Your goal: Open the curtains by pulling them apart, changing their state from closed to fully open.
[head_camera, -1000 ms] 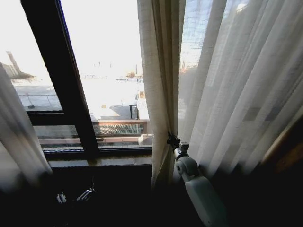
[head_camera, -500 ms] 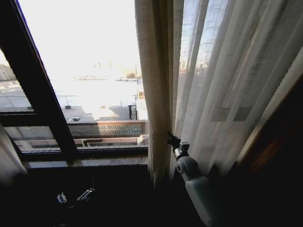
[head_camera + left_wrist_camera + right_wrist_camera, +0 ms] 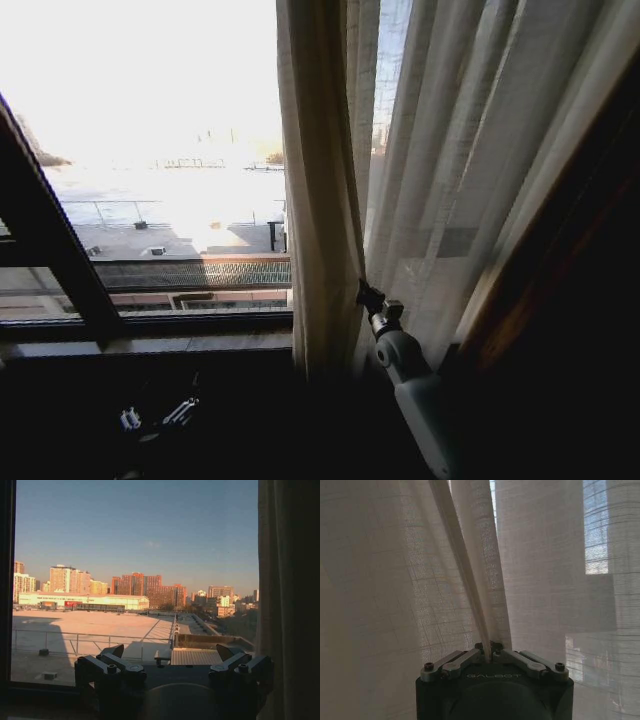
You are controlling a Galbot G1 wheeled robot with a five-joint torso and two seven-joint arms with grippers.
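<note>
Your right gripper (image 3: 368, 297) is up against the curtains (image 3: 440, 180), low on the fabric, just above the level of the window sill (image 3: 150, 345). In the right wrist view its fingers (image 3: 470, 656) are drawn together to a narrow point with a pleat of the curtains (image 3: 470, 580) pinched between the tips, and folds run away from that pinch in a tight fan. The white forearm rises from the bottom of the head view to meet the cloth.

The curtains hang bunched on the robot's right side of the window, their thick leading edge standing as a cream column beside the gripper and the sheer pleats spreading behind it to the dark wall. To the left of that edge the glass is bare, with a dark window frame bar (image 3: 50, 250) slanting across it and rooftops outside.

Your left gripper (image 3: 172, 667) sits low and dark near the sill, well apart from the cloth. Its fingers (image 3: 107, 667) stand wide with nothing between them, pointing at the open pane; a curtain edge (image 3: 290, 600) hangs off to one side of it.
</note>
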